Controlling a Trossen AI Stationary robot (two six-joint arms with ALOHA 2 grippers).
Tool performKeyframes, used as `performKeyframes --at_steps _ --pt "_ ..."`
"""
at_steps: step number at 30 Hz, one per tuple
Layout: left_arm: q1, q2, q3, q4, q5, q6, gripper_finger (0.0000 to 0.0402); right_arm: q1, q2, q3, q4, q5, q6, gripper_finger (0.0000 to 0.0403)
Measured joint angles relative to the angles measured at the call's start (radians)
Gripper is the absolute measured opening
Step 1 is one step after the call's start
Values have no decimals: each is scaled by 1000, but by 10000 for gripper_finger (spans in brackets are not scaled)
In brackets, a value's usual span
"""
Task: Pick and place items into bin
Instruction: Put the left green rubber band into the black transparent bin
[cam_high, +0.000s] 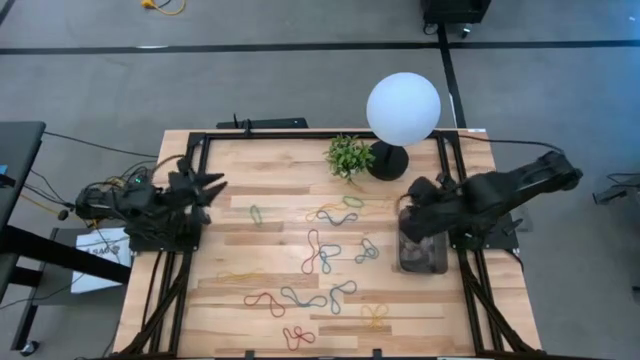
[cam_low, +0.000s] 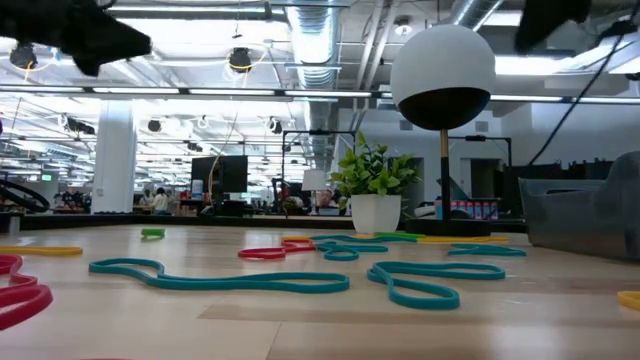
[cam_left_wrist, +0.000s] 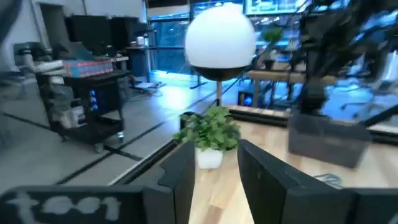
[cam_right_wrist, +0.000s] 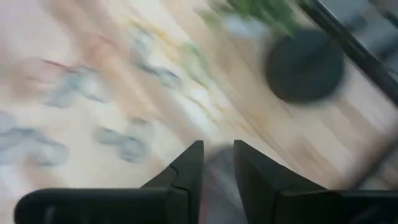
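Note:
Many rubber bands (cam_high: 320, 255) in red, teal, green, yellow and orange lie flat as squiggles across the wooden table, and they show close up in the low view (cam_low: 220, 280). The dark translucent bin (cam_high: 422, 252) stands near the table's right edge (cam_low: 585, 215). My right gripper (cam_high: 406, 204) hovers open just past the bin's far end; its blurred wrist view (cam_right_wrist: 217, 165) looks down on bands and shows nothing between the fingers. My left gripper (cam_high: 214, 185) waits open at the table's left edge, raised and pointing across the table (cam_left_wrist: 217, 186).
A small green plant in a white pot (cam_high: 349, 156) and a lamp with a white globe (cam_high: 402, 108) on a black round base (cam_high: 388, 160) stand at the far edge, close to my right gripper. Black frame rails (cam_high: 180, 280) run along both sides of the table.

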Motion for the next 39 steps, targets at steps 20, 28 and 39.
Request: performKeyframes --at_steps 20,28,39 --pt "-1 288 8 -90 176 -170 110 93 -708 -865 1166 -85 -422 79" --pt "-5 232 8 48 250 -65 110 92 -938 -943 1192 -107 -572 79" --pt "-5 159 9 36 273 -51 110 92 -1099 -1116 1296 -160 -626 79"
